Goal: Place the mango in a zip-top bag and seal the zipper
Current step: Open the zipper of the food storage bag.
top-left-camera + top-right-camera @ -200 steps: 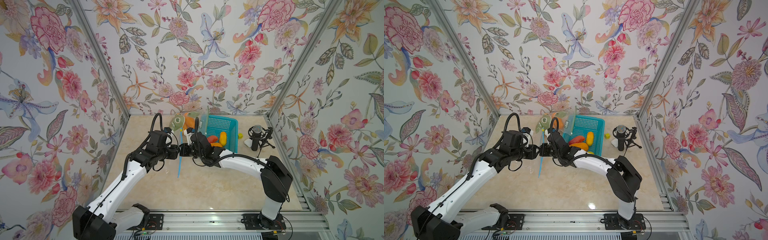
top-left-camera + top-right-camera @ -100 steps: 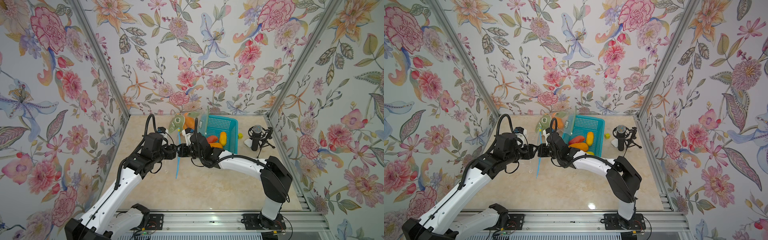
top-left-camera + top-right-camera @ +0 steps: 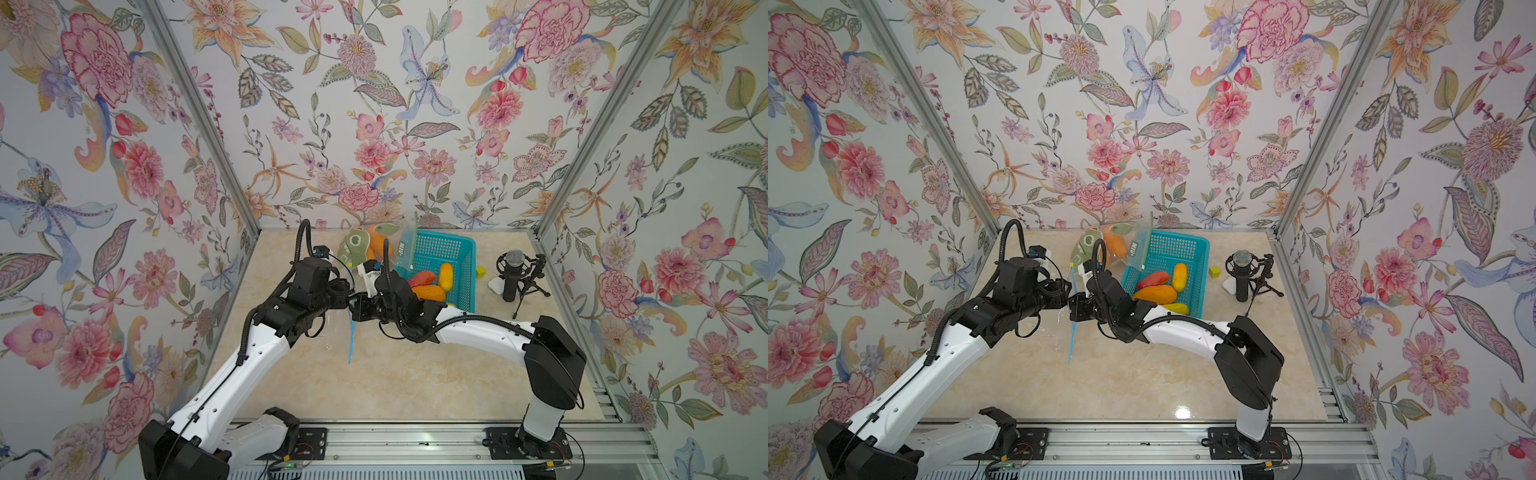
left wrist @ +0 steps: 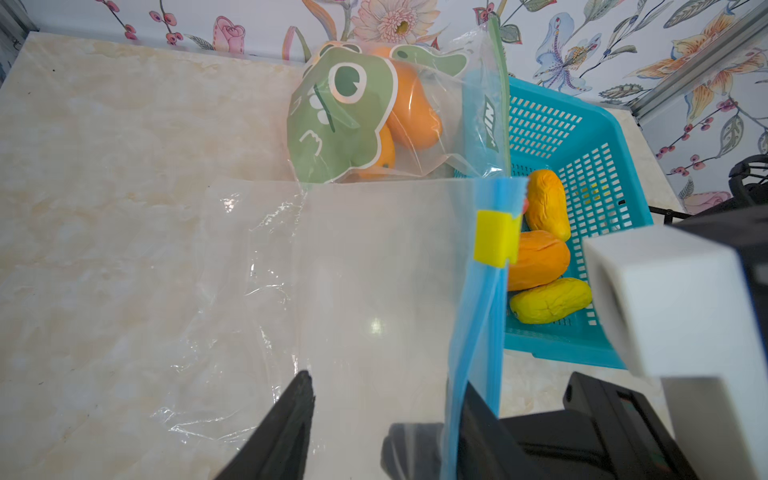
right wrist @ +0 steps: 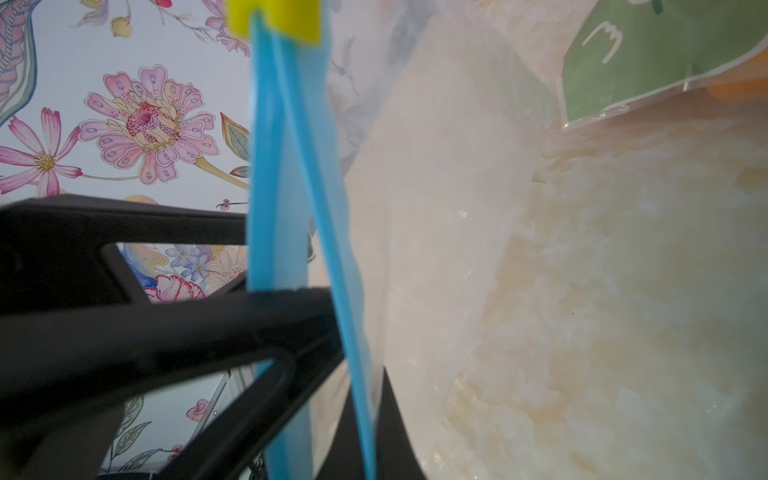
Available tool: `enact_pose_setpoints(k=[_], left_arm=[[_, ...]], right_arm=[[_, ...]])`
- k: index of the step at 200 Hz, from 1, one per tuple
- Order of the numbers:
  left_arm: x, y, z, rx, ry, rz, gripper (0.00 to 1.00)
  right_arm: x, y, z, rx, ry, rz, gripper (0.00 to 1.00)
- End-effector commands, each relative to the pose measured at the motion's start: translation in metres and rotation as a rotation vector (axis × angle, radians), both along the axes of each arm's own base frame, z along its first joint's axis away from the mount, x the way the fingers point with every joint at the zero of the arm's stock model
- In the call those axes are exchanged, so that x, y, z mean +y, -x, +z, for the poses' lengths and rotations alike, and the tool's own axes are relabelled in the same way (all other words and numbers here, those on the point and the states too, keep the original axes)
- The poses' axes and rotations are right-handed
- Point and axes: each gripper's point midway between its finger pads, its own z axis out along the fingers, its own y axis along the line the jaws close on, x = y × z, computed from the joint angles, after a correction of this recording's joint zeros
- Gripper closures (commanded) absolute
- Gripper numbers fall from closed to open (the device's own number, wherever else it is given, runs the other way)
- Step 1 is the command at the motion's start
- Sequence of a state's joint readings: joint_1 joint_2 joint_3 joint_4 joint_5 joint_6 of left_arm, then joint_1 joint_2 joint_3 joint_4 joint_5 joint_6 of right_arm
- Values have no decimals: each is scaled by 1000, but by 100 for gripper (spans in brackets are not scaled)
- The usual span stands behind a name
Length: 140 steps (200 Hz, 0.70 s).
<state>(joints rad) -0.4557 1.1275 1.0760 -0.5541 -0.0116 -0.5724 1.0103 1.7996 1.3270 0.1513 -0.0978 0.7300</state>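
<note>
A clear zip-top bag [image 4: 374, 257] with a blue zipper strip [image 3: 350, 336] and a yellow slider [image 4: 496, 237] hangs upright over the middle of the table. My right gripper [image 5: 363, 419] is shut on one blue zipper lip. My left gripper [image 4: 386, 399] faces it with jaws apart. One of its fingers [image 4: 478, 419] lies against the blue strip, and clear film sits between the two. In the right wrist view the two blue lips part below the slider [image 5: 274, 18]. Several mangoes [image 3: 430, 293] [image 3: 1154, 294] [image 4: 536, 259] lie in the blue basket [image 3: 440, 249].
A second bag with a green cartoon print [image 3: 365, 245] [image 4: 345, 120] holds orange fruit and leans at the back beside the basket [image 3: 1171, 245]. A microphone on a small tripod [image 3: 513, 274] stands right of the basket, with a small yellow cube [image 3: 481, 272] between them. Floral walls close three sides.
The left arm has shifted slightly leftward and its jaws have moved at the bag's edge. The right gripper has stayed shut on the zipper strip.
</note>
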Motion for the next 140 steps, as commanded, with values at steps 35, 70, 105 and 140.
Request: enact_pose_setpoints(k=[35, 70, 105, 140], left_arm=[[3, 14, -32, 107, -69, -2, 49], [-14, 22, -46, 153, -17, -54, 50], [-16, 35, -63, 203, -43, -74, 50], [-14, 51, -80, 256, -60, -98, 68]], right_arm=[[-10, -9, 30, -65, -35, -72, 100], [-9, -12, 33, -52, -73, -87, 100], [-19, -20, 35, -43, -107, -131, 100], [-31, -30, 39, -57, -113, -168, 100]])
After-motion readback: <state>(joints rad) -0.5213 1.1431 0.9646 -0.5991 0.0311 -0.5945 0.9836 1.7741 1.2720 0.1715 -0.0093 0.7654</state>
